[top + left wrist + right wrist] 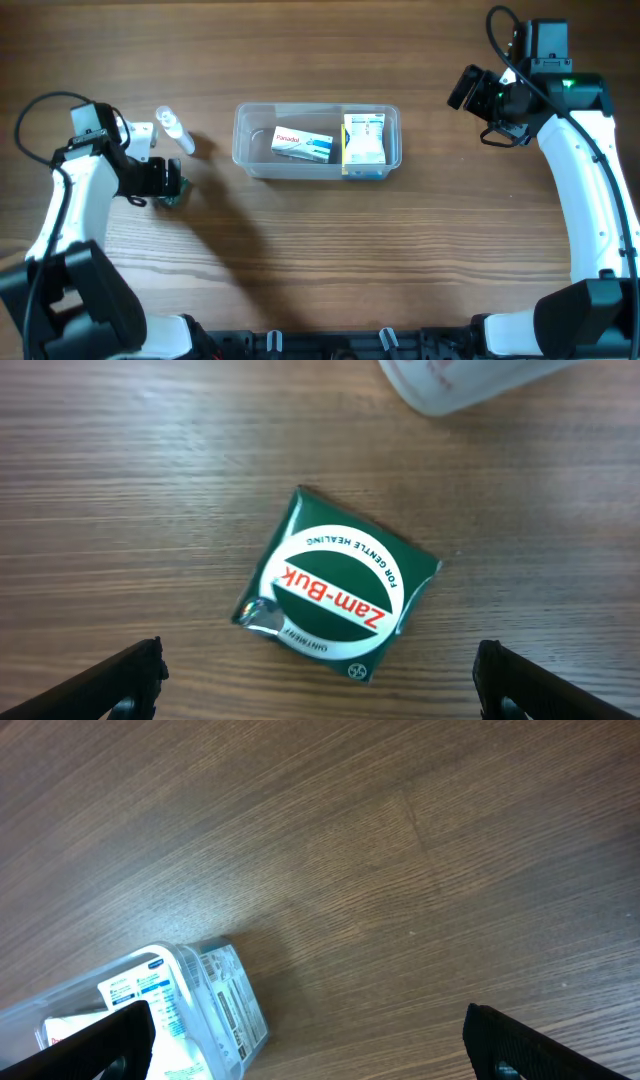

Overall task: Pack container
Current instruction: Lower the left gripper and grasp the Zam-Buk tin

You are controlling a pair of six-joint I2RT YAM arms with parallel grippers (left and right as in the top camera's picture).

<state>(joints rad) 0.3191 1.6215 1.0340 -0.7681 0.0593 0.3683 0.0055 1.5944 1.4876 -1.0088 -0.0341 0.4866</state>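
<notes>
Left fingers [125, 680]: two black tips at the bottom of the left wrist view, spread wide, with nothing between them but the packet below.
Left gripper [318, 660]: it hangs right over the green packet, one finger out on each side, not touching it. I think it is lined up this way so it can go down and pinch the packet.
Zam-Buk packet [335, 585]: green and square, lying flat on the table, turned a bit crooked. Its white circle says "Zam-Buk" in red and "FOR GENTLE HEALING" in green. The tiny word under that says "OINTMENT".
Little clear bottle [460, 380]: it lies on its side near the packet, not packed yet.
Container [250, 155]: a clear tub in the middle of the table, between the two arms and well apart from the packet.
Panadol box [302, 145]: it lies flat inside the container, and the name "Panadol" can be read.
Second box [364, 140]: white, yellow and blue, at the other end of the container. Its writing is too small to read.
Right gripper [470, 90]: wide apart and empty, off past the container, likely waiting out of the way.
Table [420, 250]: brown wood.
</notes>
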